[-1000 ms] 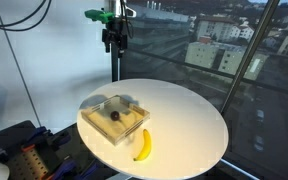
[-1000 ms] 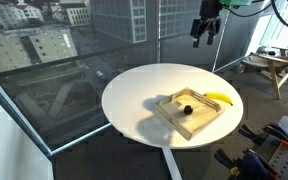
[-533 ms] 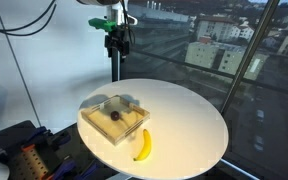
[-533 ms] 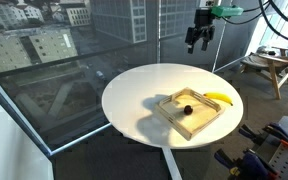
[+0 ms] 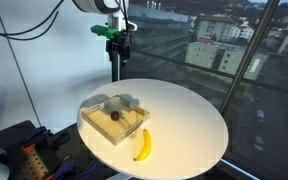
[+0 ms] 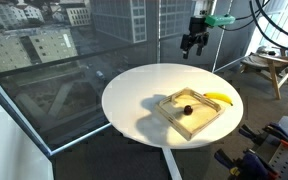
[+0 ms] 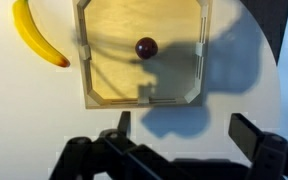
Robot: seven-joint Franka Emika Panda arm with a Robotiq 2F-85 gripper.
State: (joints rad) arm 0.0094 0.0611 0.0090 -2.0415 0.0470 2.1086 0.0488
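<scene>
Jaws spread wide above the round white table (image 5: 189,122) beside city-view windows (image 5: 224,55).

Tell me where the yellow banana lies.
In both exterior views the yellow banana lies on the round white table beside the square wooden tray, near the table's edge.

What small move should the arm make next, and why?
Probably lower it straight down a little. The pincer hangs open and empty, high above the table. In the wrist view the ball lies in the tray just ahead of the pincer, and the banana lies outside the tray. Coming closer seems the safest first step.
</scene>
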